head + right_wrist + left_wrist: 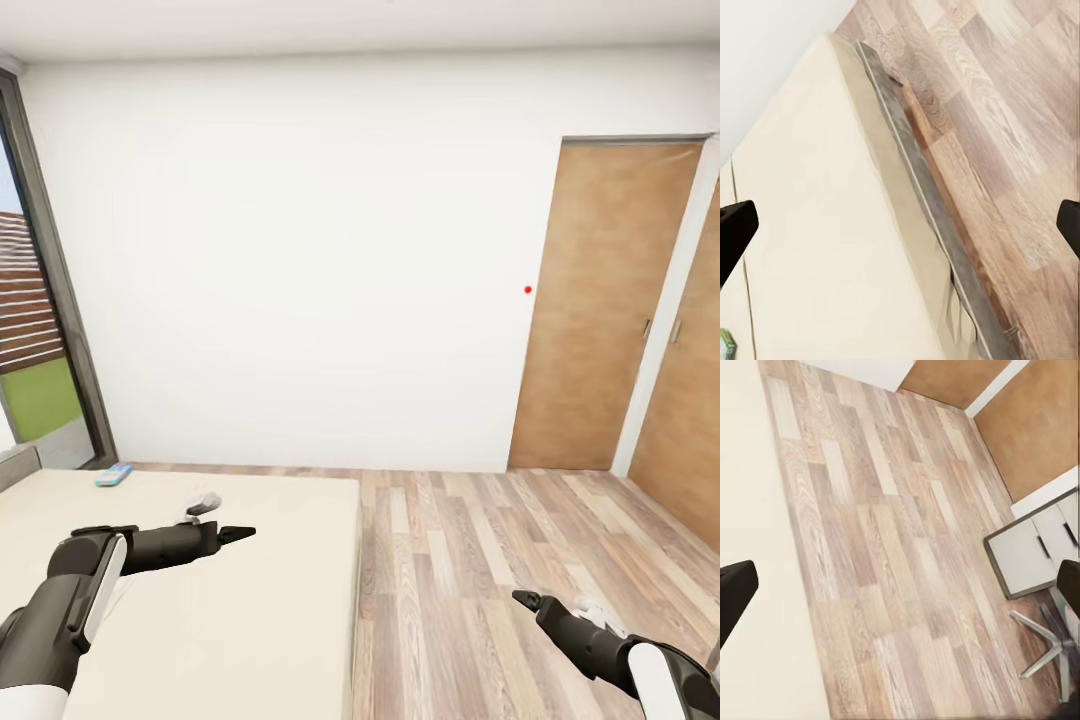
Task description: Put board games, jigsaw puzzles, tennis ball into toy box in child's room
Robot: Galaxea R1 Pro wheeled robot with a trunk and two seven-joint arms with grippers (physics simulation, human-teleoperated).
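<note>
1. Over the bed (250, 600), the left gripper (243, 534) hangs above the beige mattress; its wrist view has the dark fingers (735, 600) at opposite edges, spread wide with nothing between.
2. To the right, the right gripper (522, 598) hovers over the wooden floor (480, 560), its fingers (735, 229) likewise far apart and empty.
3. Near the bed's far corner by the window (40, 330), a small blue board game (113, 475) lies flat on the mattress.
4. A green box edge (726, 346) peeks in on the mattress in the right wrist view.
5. White drawer fronts (1031, 551) and chair legs (1046, 641) stand on the floor in the left wrist view.
</note>
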